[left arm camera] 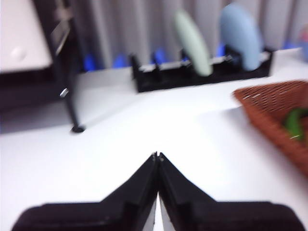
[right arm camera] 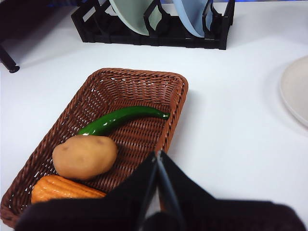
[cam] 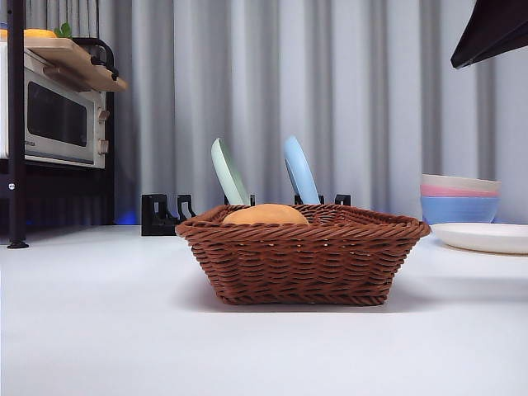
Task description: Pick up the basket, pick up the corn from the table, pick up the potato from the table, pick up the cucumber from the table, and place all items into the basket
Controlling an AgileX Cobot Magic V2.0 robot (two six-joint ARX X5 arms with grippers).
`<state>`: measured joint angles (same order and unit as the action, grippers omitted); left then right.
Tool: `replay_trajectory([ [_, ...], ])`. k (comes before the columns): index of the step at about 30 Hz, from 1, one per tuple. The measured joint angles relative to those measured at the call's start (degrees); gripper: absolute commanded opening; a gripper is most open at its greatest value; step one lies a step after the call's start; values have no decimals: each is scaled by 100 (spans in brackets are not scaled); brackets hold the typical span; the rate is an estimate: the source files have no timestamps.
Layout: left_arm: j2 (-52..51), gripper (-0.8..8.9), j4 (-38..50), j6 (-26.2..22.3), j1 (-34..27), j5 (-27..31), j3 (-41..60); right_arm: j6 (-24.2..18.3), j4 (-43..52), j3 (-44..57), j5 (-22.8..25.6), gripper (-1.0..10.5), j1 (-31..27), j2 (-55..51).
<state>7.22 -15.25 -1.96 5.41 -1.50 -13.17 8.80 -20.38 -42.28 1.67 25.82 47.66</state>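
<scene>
The brown wicker basket stands on the white table; it also shows in the right wrist view and partly in the left wrist view. Inside it lie the dark green cucumber, the tan potato and the orange bumpy corn. The potato's top shows above the rim; a blurred bit of the cucumber shows too. My right gripper is shut and empty, above the basket's edge. My left gripper is shut and empty over bare table, away from the basket.
A black dish rack holds a green plate and a blue plate behind the basket. Stacked bowls and a white plate stand at the right. A microwave on a dark shelf is at the left.
</scene>
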Motion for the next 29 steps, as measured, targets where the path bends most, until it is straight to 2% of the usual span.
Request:
replay_trajectory([
  [5,-398,-3,125,0,-341,0,610,2,0,0,0,2,0,0],
  [11,-691,-3,297,0,-470,-2,1034,0,2,0,0,2,0,-2],
  [29,-697,-3,444,9,-531,11,1202,2,-7,0,0,2,0,-2],
])
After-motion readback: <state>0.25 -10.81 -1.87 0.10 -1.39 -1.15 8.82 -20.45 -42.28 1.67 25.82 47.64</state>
